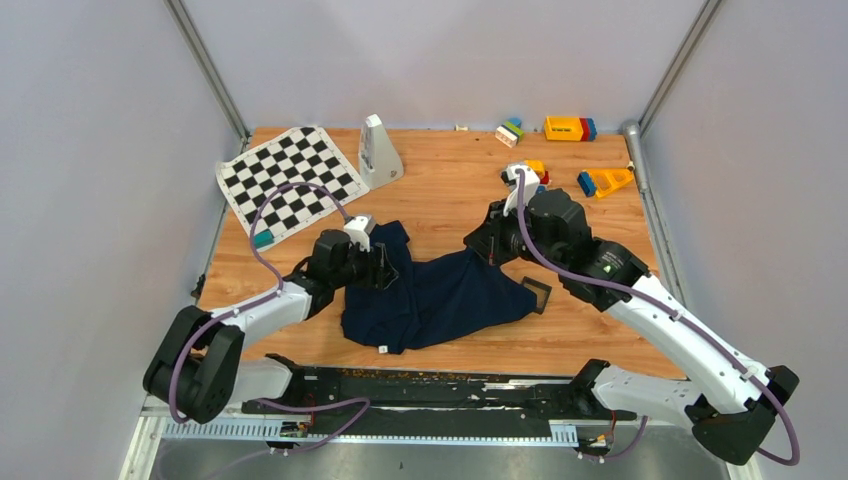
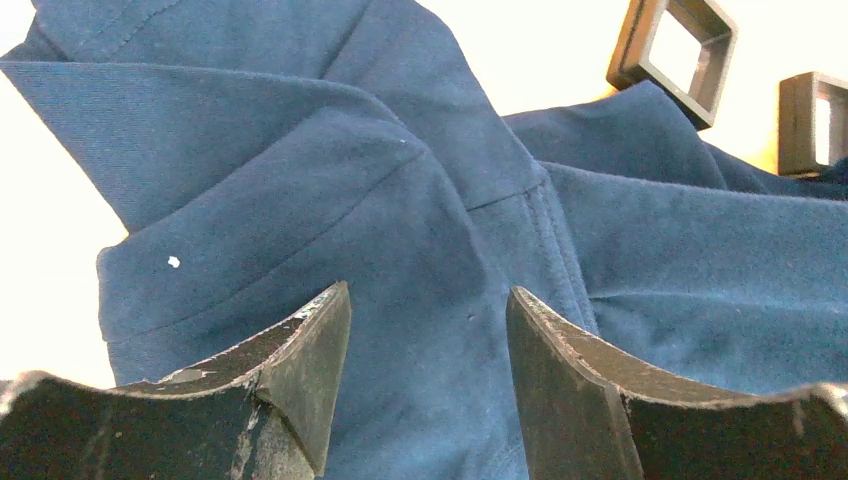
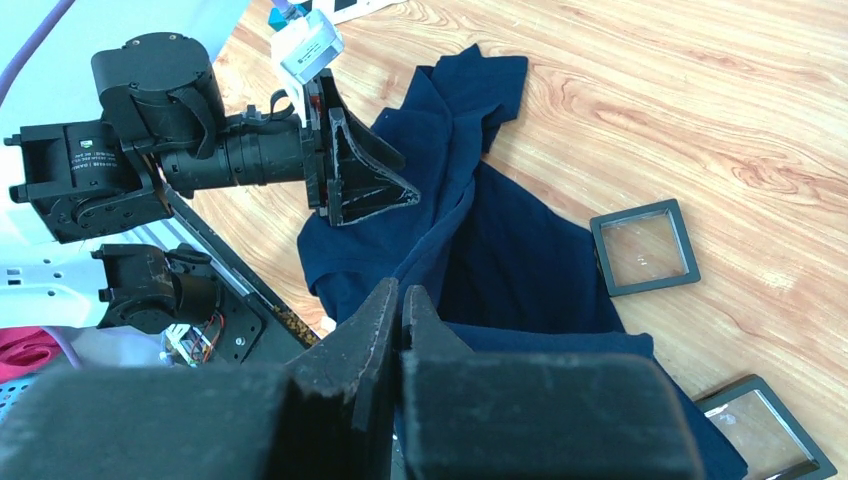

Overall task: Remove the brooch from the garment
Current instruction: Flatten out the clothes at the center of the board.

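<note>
The dark navy garment (image 1: 440,295) lies crumpled on the wooden table between the two arms, a tiny white tag (image 1: 382,349) at its near edge. The brooch is hidden in every view. My left gripper (image 1: 385,268) hovers open over the garment's left folds (image 2: 420,200), with only cloth showing between its fingers (image 2: 300,350) and nothing pinched. My right gripper (image 3: 400,288) is shut at the garment's upper right edge (image 1: 488,243), and a ridge of navy cloth (image 3: 450,230) runs up into its fingertips.
Two black square frames (image 3: 643,246) (image 3: 760,430) lie on the wood beside the garment's right edge. A black-and-white chequered mat (image 1: 290,180) and a white wedge-shaped object (image 1: 378,150) sit at the back left. Coloured toy blocks (image 1: 570,128) stand at the back right.
</note>
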Controlling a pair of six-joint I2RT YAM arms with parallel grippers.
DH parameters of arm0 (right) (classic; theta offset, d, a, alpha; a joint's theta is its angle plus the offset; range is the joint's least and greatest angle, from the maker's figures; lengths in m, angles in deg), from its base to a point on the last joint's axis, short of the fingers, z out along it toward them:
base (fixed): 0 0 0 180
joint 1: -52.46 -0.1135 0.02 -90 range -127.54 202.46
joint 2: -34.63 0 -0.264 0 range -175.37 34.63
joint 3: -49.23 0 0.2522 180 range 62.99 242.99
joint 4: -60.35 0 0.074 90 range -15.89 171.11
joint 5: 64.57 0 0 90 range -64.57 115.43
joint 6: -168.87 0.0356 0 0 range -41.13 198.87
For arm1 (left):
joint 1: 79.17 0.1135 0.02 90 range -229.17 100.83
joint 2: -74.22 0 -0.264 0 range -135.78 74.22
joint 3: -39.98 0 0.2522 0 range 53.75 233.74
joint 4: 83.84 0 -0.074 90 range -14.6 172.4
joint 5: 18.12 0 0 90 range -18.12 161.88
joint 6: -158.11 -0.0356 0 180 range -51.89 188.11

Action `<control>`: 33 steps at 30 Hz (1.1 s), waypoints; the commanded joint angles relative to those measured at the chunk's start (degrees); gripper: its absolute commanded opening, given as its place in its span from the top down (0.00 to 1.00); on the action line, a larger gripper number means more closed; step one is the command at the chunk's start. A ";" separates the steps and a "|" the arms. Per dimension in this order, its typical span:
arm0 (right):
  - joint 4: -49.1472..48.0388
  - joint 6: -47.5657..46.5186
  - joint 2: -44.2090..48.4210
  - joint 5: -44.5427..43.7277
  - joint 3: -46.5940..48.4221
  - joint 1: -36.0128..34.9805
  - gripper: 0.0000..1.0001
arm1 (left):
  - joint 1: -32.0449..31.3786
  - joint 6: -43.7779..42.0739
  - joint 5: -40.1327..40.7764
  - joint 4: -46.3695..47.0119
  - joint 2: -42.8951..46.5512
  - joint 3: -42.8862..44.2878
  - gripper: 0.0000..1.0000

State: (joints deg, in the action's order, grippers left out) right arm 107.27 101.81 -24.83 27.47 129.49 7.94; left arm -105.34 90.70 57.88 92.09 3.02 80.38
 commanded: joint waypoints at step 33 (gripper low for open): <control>2.52 3.52 6.33 -18.23 -2.85 0.14 1.00 | -7.38 -5.01 17.43 -6.45 -3.68 7.92 1.00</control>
State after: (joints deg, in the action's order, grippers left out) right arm 108.78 104.12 -20.92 19.45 127.70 7.90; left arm -112.57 85.54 72.35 85.16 -5.66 88.97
